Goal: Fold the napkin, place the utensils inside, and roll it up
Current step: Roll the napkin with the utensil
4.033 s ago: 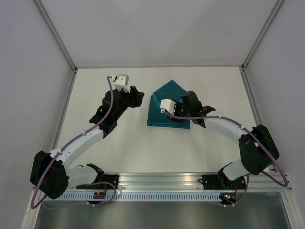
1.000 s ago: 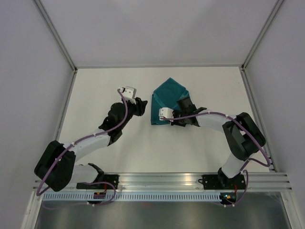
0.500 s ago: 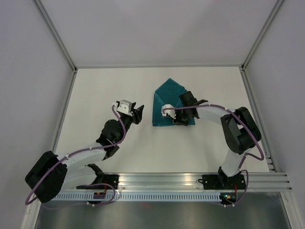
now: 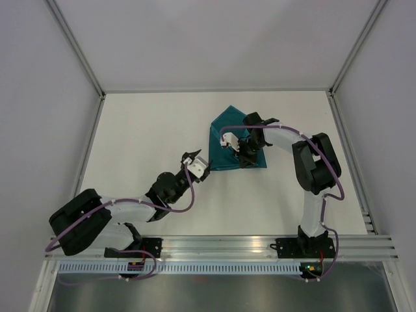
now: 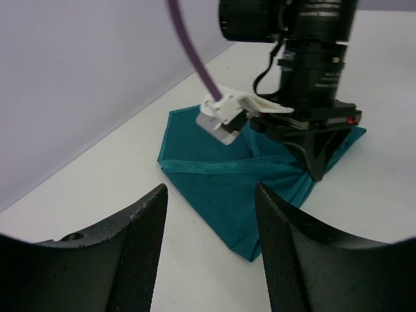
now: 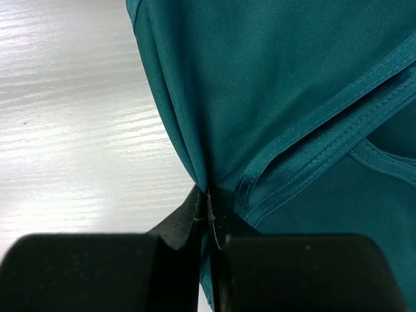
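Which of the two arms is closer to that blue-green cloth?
The right. The right gripper is pinching a fold of the napkin; the left gripper sits open just short of its near-left corner.

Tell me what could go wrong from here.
1. The right jaws are shut on a thin bunched fold of the napkin; a pull may drag the whole cloth or undo the fold.
2. The left jaws stand open close to the right arm; the two could collide.
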Controlling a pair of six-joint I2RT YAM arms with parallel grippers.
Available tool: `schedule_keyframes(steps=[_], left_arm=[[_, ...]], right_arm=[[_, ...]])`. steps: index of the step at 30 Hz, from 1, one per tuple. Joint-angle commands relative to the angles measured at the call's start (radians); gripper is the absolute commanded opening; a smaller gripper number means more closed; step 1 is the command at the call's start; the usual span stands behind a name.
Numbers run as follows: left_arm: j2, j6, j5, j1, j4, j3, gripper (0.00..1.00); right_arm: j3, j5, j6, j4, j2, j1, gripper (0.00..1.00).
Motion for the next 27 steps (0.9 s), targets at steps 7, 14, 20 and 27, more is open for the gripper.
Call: schedule_keyframes(steps=[7, 14, 20, 27], left_arm=[[0.22, 0.34, 0.17, -0.098, -0.101, 0.202, 0.65], [0.427, 0.482, 0.207, -0.118, -0.171, 0.352, 0.68], [0.507, 0.537, 0.212, -0.118, -0.174, 0.403, 0.7], [0.55, 0.584, 0.209, -0.116, -0.206, 0.432, 0.73]], right_arm=[[0.155, -0.042, -0.032, -0.176, 0.097, -0.02, 0.08], [0.256, -0.07, -0.032, -0.272, 0.161, -0.021, 0.08], [0.313, -0.07, -0.017, -0.297, 0.173, -0.025, 0.08], [0.368, -0.065, -0.017, -0.328, 0.186, -0.029, 0.08]])
